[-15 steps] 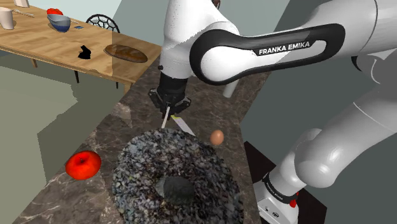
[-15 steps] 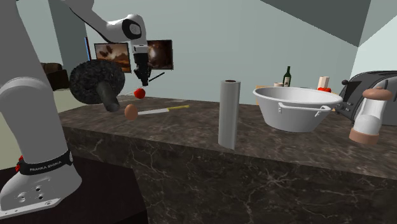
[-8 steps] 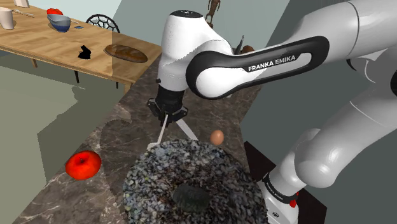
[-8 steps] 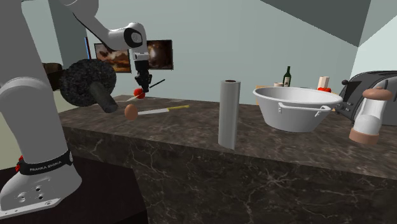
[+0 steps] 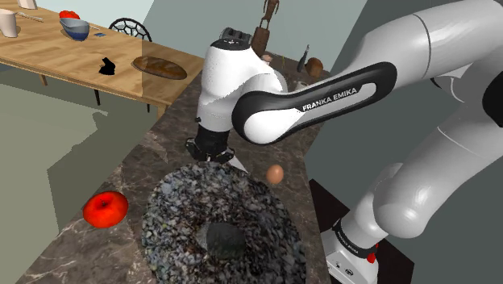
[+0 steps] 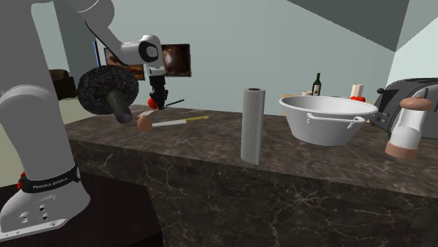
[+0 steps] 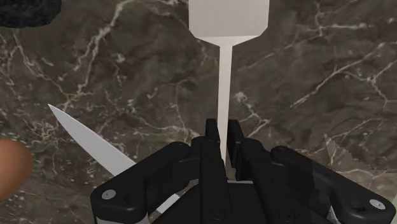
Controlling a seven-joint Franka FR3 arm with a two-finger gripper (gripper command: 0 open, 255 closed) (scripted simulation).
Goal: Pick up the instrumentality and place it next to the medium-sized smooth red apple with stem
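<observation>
At the gripper [image 7: 224, 149]: clenched on the thin stem of the white spatula [image 7: 229, 22], blade projecting straight ahead, apparently lowered to the dark marble counter [image 7: 305, 76] for setting down. Just beside and below the gripper: knife [image 7: 89, 140] and brown egg [image 7: 11, 167], lying on the counter. Well apart from the gripper, on the same counter: red apple [image 5: 106, 208], the placement target; requires setting down beside it, not on it

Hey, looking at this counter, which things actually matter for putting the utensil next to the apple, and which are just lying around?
For the job: white flat-headed spatula, clasped by its thin handle in the black gripper; round red apple.

Just lying about: brown egg; white-bladed knife; upright white paper roll; big grey metal bowl.
</observation>
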